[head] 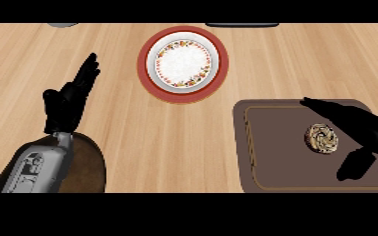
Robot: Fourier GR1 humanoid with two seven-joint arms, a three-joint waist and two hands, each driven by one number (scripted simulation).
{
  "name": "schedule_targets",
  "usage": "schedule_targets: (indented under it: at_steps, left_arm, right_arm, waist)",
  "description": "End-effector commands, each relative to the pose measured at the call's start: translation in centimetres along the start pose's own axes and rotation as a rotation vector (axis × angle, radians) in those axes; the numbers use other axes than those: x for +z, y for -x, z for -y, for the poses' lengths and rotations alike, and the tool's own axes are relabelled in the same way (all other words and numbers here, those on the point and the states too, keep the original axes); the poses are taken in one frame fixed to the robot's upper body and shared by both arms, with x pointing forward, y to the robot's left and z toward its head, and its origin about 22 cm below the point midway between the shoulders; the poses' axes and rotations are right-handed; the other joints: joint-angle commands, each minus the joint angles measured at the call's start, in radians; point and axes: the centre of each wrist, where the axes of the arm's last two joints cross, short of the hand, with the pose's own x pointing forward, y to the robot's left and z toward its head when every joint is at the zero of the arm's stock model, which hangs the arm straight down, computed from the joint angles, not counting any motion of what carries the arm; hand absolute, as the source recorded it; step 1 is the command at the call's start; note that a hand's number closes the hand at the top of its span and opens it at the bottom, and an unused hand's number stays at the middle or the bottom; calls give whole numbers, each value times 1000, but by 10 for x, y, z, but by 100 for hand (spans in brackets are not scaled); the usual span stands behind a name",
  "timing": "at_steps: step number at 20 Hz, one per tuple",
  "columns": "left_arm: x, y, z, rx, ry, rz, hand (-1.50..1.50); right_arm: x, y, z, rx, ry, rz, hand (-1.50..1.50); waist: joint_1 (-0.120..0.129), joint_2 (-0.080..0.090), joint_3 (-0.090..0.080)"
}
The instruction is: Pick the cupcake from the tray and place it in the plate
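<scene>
The round swirl-topped brown cupcake sits on the brown rectangular tray, between the right hand's spread fingers and thumb, ready for grasping; the red-rimmed floral plate waits on the wooden desk.

The left hand rests spread.

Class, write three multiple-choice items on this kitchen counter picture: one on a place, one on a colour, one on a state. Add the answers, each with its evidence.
1. Where does the round swirl-topped cupcake lie?
A. on the plate
B. on the dark brown rectangular tray
C. on bare wood

2. What colour is the outer rim of the round flower-patterned plate?
A. blue
B. red
C. green

3. How is the right hand now?
A. open beside the cupcake
B. curled round the cupcake
C. resting on the plate

Answers: 1 B, tray surface surrounds the cupcake. 2 B, a red band rings the white centre. 3 A, fingers and thumb spread on either side, cupcake fully visible.
</scene>
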Motion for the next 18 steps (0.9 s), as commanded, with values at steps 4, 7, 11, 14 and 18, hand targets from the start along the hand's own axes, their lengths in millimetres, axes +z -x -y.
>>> schedule_targets:
  at_steps: [4, 7, 11, 14, 18]
  left_arm:
    - [4, -5, 5, 11, 5, -4, 0]
    - [-2, 8, -4, -5, -3, 2, 0]
    - [9, 12, 30, -7, 0, -23, 0]
    - [0, -4, 1, 7, 13, -6, 0]
    - [-6, -6, 7, 8, 14, 13, 0]
  right_arm:
    - [-13, 12, 9, -2, -21, -27, -150]
    - [-16, 37, -1, -14, -49, -33, -150]
    - [-26, 31, -14, 13, 51, 11, 150]
    - [-48, 37, -19, 48, 67, 7, 150]
    - [-46, 35, -18, 39, 104, 16, 150]
  waist:
    - [-2, -1, 0]
    - [-2, 0, 0]
    - [-2, 0, 0]
    - [3, 0, 0]
    - [-1, 0, 0]
